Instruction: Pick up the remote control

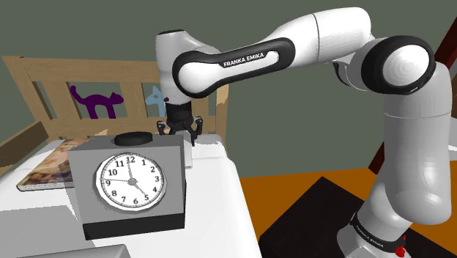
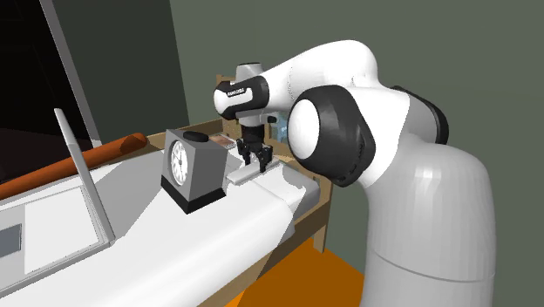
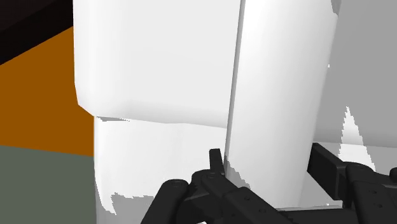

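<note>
1. At the shoulder view's far left, a magazine (image 1: 44, 174) lies flat on the white bed (image 1: 212, 201), close to the wooden headboard (image 1: 44, 73)
2. The headboard carries a purple cat cut-out (image 1: 95, 102) and, further right, a pale blue cat cut-out (image 1: 155, 97)
3. A grey cube-shaped alarm clock (image 1: 132, 183) stands upright in the foreground on a black base. It has a white dial and a black button (image 1: 133, 137) on top
4. Just behind the clock's right top corner, the gripper (image 1: 180, 130) points straight down and is low over the bed
5. The remote control (image 3: 273, 95) is drawn plain white with no buttons visible. It lies on the bed near the mattress edge. In the second exterior view it lies just right of the clock, directly under the black hand
6. In the wrist view the remote runs lengthwise away from the hand, between the two fingers (image 3: 216, 159). One finger is against each long edge, so the hand is clasped across the remote's width
7. In the second exterior view the remote looks level with the bed cover, and I cannot tell whether it has left the surface
8. Right of the gripper, the white arm (image 1: 329, 44) arches up and over and bends at a dark elbow joint. From there it drops to the black stand (image 1: 307, 223) at the lower right
9. Orange floor (image 1: 293, 183) shows between the bed edge and the stand
</note>
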Action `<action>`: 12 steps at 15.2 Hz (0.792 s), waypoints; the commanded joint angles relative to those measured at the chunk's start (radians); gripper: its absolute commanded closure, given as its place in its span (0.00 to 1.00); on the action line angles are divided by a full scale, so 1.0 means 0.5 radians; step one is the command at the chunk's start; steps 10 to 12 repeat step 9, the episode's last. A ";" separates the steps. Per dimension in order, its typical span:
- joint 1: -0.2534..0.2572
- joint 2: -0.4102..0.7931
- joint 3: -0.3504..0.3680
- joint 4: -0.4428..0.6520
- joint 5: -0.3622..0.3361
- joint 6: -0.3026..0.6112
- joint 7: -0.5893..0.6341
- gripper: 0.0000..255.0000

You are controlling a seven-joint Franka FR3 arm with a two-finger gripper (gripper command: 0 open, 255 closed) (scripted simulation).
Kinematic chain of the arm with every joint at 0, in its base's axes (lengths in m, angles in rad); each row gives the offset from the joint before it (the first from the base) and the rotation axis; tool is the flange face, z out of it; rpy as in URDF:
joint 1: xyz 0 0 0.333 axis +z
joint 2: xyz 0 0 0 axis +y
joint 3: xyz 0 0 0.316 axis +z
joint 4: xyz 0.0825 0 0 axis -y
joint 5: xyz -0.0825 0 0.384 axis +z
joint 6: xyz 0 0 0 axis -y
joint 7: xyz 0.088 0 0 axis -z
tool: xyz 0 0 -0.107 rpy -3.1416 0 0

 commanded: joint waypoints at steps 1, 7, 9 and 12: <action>0.004 0.005 0.001 0.055 0.001 -0.051 -0.005 1.00; 0.016 -0.005 0.007 0.205 0.009 -0.207 -0.016 1.00; 0.017 -0.005 0.007 0.209 0.010 -0.211 -0.017 1.00; 0.017 -0.005 0.007 0.209 0.010 -0.211 -0.017 1.00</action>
